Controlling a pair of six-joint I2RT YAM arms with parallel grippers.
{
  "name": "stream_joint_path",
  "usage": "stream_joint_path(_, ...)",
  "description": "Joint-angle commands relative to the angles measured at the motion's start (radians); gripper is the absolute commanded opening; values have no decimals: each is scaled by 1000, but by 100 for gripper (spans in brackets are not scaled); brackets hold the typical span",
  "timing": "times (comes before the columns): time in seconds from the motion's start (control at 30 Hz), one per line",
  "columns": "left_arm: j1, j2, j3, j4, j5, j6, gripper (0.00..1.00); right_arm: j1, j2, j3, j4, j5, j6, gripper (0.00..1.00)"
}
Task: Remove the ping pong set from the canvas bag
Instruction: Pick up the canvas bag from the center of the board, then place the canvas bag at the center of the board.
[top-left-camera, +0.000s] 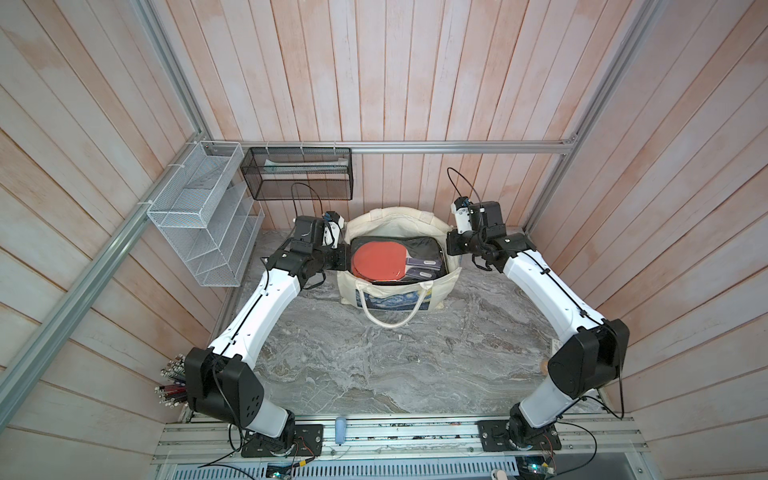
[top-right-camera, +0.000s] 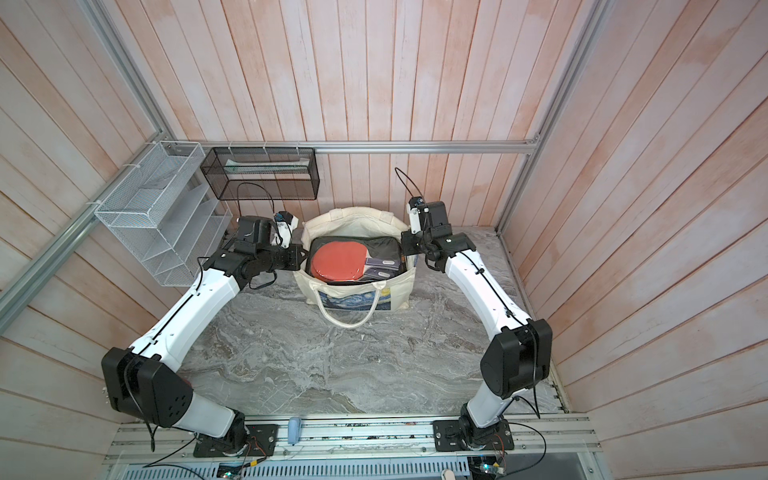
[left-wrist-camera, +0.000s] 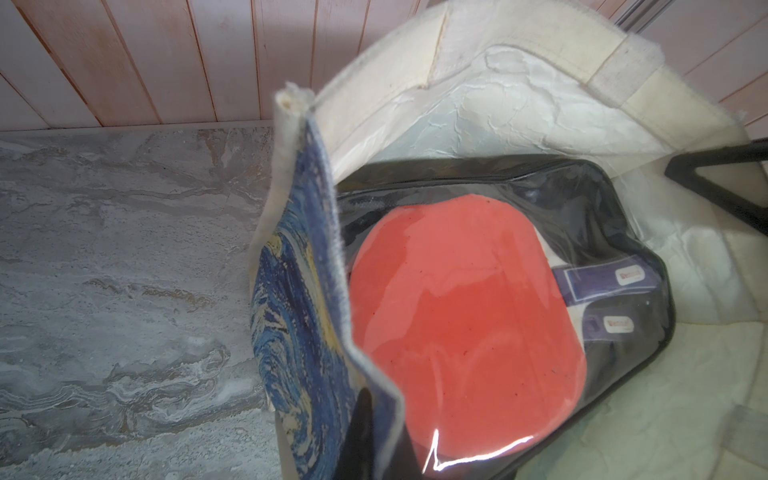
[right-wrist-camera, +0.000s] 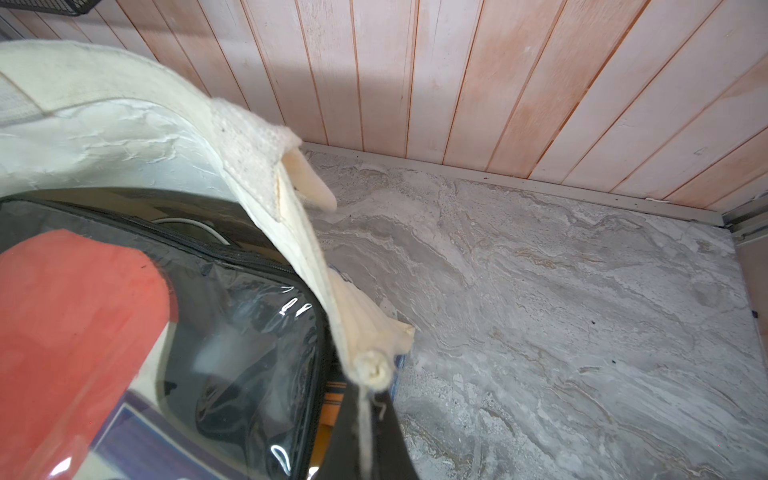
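Bag: the large cream canvas bag (top-left-camera: 351, 286) with a blue-and-yellow starry-night print stood upright on the grey marble tabletop (top-left-camera: 374, 365), its mouth spread wide
Set: the ping pong set (top-left-camera: 395, 259), a clear-fronted black zip case showing a red-faced paddle and purple handles, lay flat inside the bag, just below its rim
Left gripper: the left gripper (left-wrist-camera: 376, 432) was closed on the bag's rim at the end nearest its own arm, printed cloth pinched in the jaws
Right gripper: the right gripper (right-wrist-camera: 368, 428) was clamped on the rim at the bag's opposite end, a cream fold between its dark fingers
Step in hand: probably holding the mouth open so the case could come out
Doing it well: both pinches wanted even outward tension; one would likely have to let go and take the case by its edge, since the slick plastic front offered little hold
Set against grippers: the case lay inside the bag between the two pinches, just inward of each, apparently touched by neither
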Motion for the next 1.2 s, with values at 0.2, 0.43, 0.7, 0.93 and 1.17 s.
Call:
stream_joint_path(0.2, -43, -81, 181, 49, 100, 22, 0, 2, -77, 168, -104, 21, -45, 0)
stream_joint_path(0.43, -84, -143, 209, 3, 113, 4, 0, 11, -131, 205, -176, 39, -56, 0)
stream_joint_path(0.7, -169, -224, 164, -51, 48, -23, 0, 14, -225, 63, -176, 38, -43, 0)
stream_joint_path(0.93, -169, -245, 7, -17, 0, -65, 0, 13, -258, -62, -160, 37, -52, 0)
stream_joint_path(1.17, -169, -290, -150, 67, 6, -131, 0, 10, -254, -18, -183, 25, -103, 0)
